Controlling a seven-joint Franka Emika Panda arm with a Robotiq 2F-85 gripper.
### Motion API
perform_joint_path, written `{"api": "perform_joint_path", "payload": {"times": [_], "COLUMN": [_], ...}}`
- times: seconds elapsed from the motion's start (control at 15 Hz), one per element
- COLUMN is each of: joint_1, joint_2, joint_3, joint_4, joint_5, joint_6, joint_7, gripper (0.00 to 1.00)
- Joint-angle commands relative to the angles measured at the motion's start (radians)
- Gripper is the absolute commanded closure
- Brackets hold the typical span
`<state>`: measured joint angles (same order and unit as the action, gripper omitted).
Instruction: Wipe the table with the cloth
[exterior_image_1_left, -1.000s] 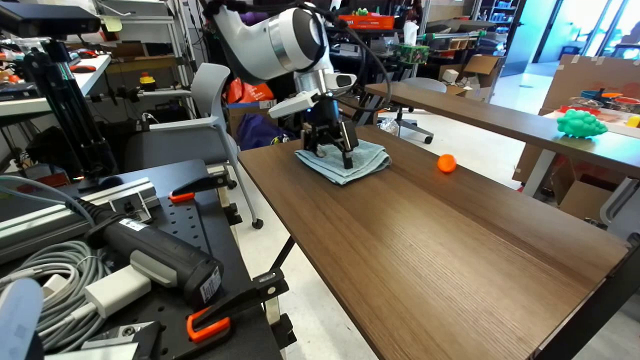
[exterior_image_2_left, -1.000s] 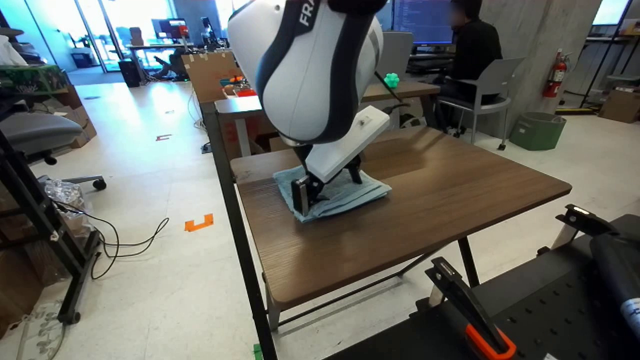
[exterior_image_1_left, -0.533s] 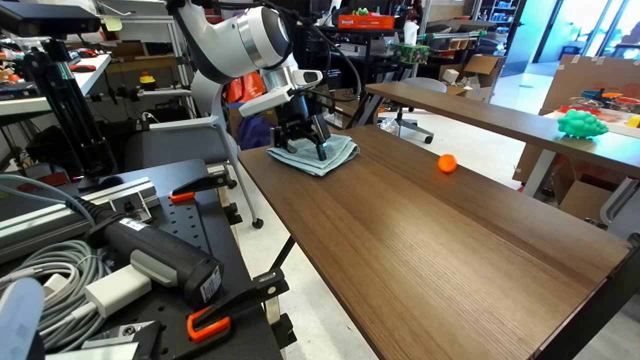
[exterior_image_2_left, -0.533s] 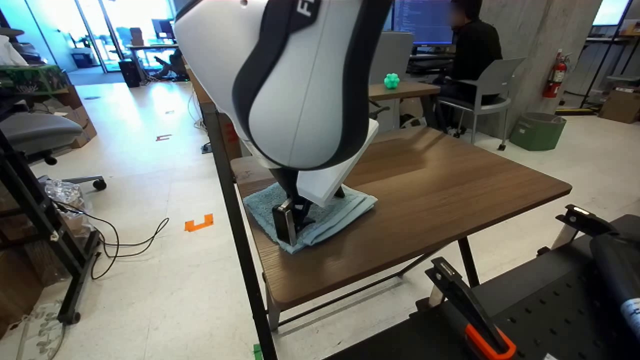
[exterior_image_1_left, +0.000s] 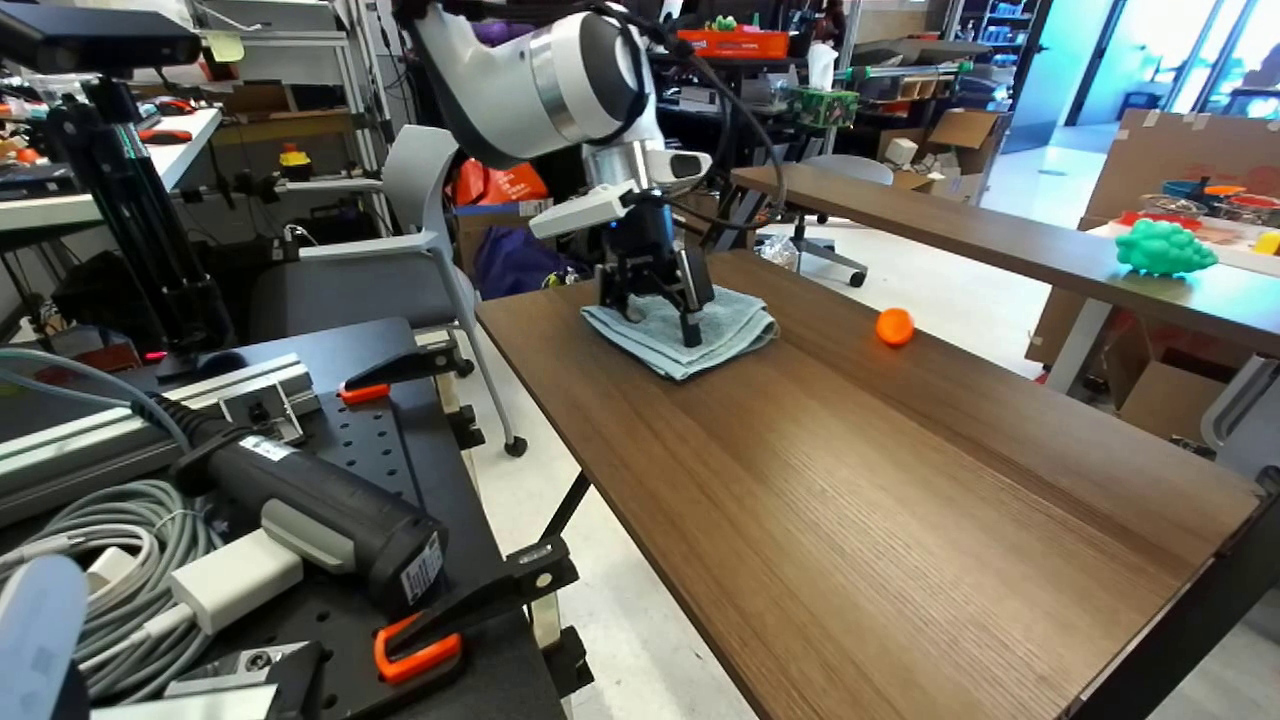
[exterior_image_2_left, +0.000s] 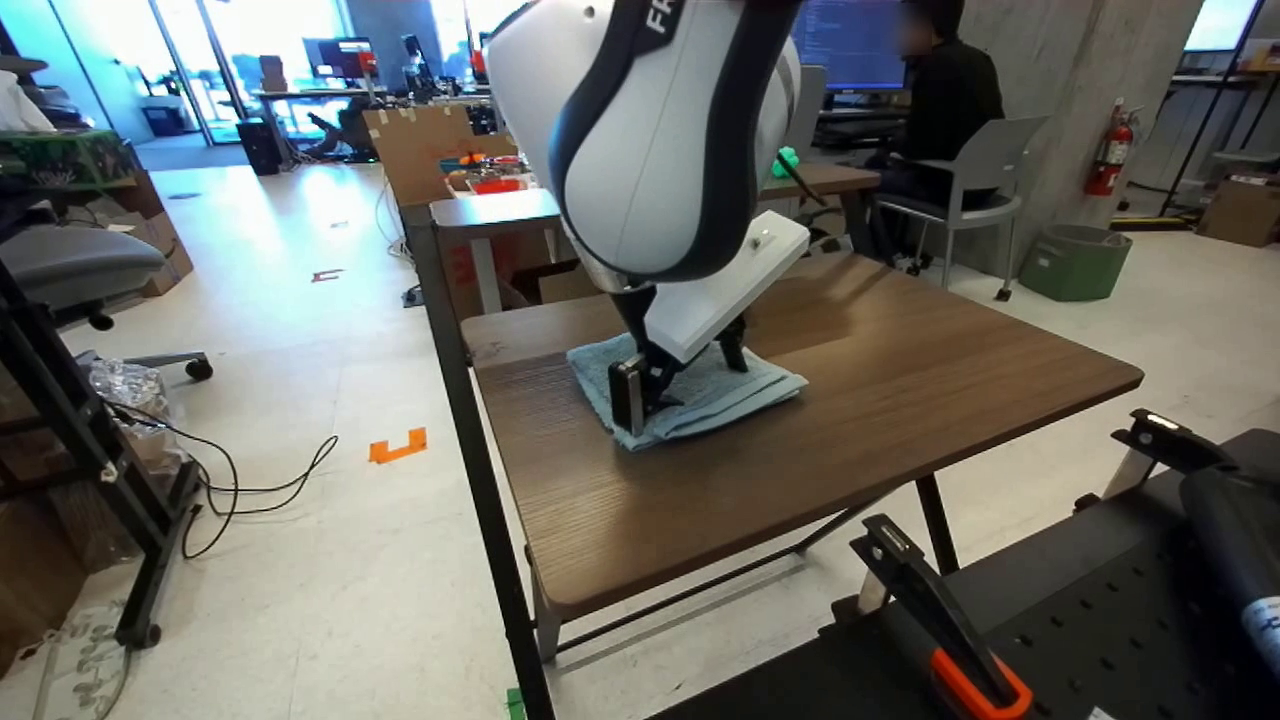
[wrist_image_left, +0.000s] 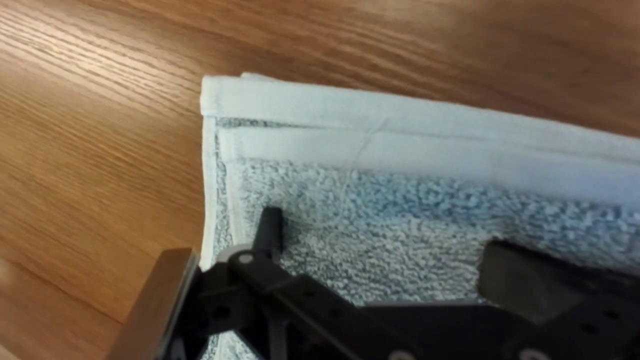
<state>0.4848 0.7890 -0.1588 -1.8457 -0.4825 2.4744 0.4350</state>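
Jaws spread apart, touching folded cloth (wrist_image_left: 410, 240) on table (exterior_image_1_left: 900, 480); green bin (exterior_image_2_left: 1072, 265) on floor (exterior_image_2_left: 300, 590), contents hidden

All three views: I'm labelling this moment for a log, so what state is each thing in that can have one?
Table: standing upright.
Cloth: folded in layers, lying on the table.
Gripper: open, fingers spread, down at the cloth.
Orange ball: resting near the table's edge.
Green bundle: sitting on the narrower table.
Monitor: lit.
Background chair: occupied.
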Motion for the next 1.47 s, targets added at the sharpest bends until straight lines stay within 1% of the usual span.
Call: {"api": "perform_joint_path", "payload": {"times": [0.0, 0.27, 0.4, 0.6, 0.8, 0.93, 1.07, 1.2, 1.4], "joint_1": [-0.096, -0.095, -0.075, -0.043, -0.009, -0.001, -0.002, -0.024, -0.088], "joint_2": [0.13, 0.208, 0.236, 0.266, 0.282, 0.291, 0.284, 0.266, 0.238], "joint_3": [0.047, 0.053, 0.054, 0.061, 0.053, 0.034, -0.011, -0.05, -0.09], "joint_4": [0.214, 0.384, 0.448, 0.514, 0.53, 0.533, 0.5, 0.456, 0.398], "joint_5": [0.13, 0.174, 0.175, 0.165, 0.143, 0.131, 0.103, 0.093, 0.115], "joint_6": [-0.135, -0.221, -0.261, -0.294, -0.265, -0.279, -0.287, -0.265, -0.256], "joint_7": [-0.027, 0.022, 0.053, 0.085, 0.109, 0.115, 0.129, 0.158, 0.177], "gripper": [0.0, 0.0, 0.0, 0.0, 0.0, 0.0, 0.0, 0.0, 0.0]}}
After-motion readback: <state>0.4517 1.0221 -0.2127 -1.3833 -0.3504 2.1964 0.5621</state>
